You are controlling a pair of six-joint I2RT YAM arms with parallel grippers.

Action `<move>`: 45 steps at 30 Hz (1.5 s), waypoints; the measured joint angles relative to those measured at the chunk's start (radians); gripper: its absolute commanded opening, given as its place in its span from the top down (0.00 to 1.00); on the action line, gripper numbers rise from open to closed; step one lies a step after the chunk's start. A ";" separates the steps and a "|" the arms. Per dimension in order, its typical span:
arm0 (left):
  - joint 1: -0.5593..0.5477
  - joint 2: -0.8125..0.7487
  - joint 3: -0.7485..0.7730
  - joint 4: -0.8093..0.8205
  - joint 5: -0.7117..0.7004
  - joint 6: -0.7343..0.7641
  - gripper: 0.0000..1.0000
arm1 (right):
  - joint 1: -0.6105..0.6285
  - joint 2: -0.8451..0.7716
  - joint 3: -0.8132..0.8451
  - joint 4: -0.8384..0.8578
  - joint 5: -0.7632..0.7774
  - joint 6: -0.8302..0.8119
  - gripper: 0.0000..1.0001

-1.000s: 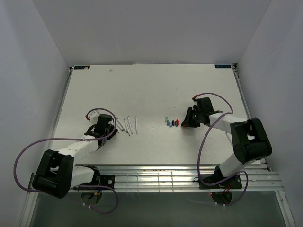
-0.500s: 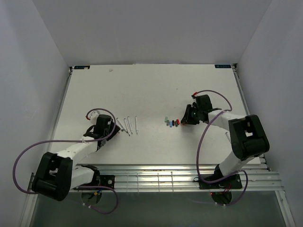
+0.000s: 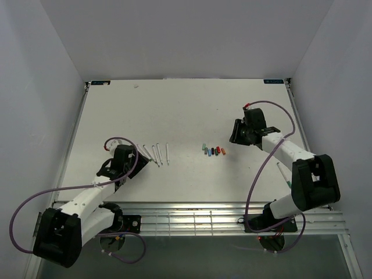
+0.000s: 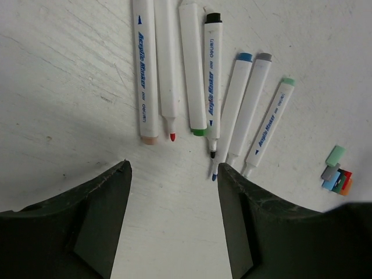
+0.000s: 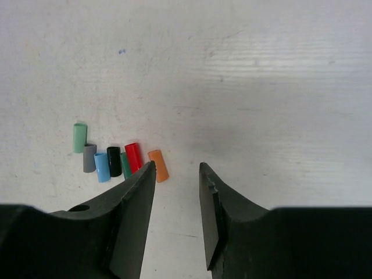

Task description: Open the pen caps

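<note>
Pen caps [image 5: 114, 161], coloured plastic cylinders, lie clustered on the white counter [image 5: 261, 87], off the white marker pens [image 4: 192, 70]; both arms' jaws gape empty, best lifted away without scattering them.

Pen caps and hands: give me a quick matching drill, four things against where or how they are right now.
1 pale green cap
2 orange cap
3 pens
4 right hand

a open, holding nothing
b end of the cap row nearest the pens
c uncapped, lying side by side
d end of the cap row nearest the right hand

Pairs: 1-b, 2-d, 3-c, 4-a
</note>
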 measured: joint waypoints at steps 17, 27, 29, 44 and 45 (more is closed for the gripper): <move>0.000 -0.080 0.027 -0.055 0.103 0.017 0.30 | -0.309 -0.265 0.109 -0.354 0.421 0.476 0.09; 0.000 -0.014 0.085 -0.057 0.191 0.063 0.32 | -0.442 -0.333 -0.103 -0.510 0.480 0.984 0.07; 0.000 -0.007 0.085 -0.059 0.206 0.070 0.32 | -0.456 -0.340 -0.139 -0.518 0.481 1.044 0.06; 0.000 0.007 0.090 -0.066 0.241 0.105 0.32 | -0.515 -0.367 -0.225 -0.476 0.494 1.211 0.00; 0.000 0.011 0.093 -0.066 0.242 0.108 0.32 | -0.518 -0.364 -0.225 -0.474 0.494 1.213 0.00</move>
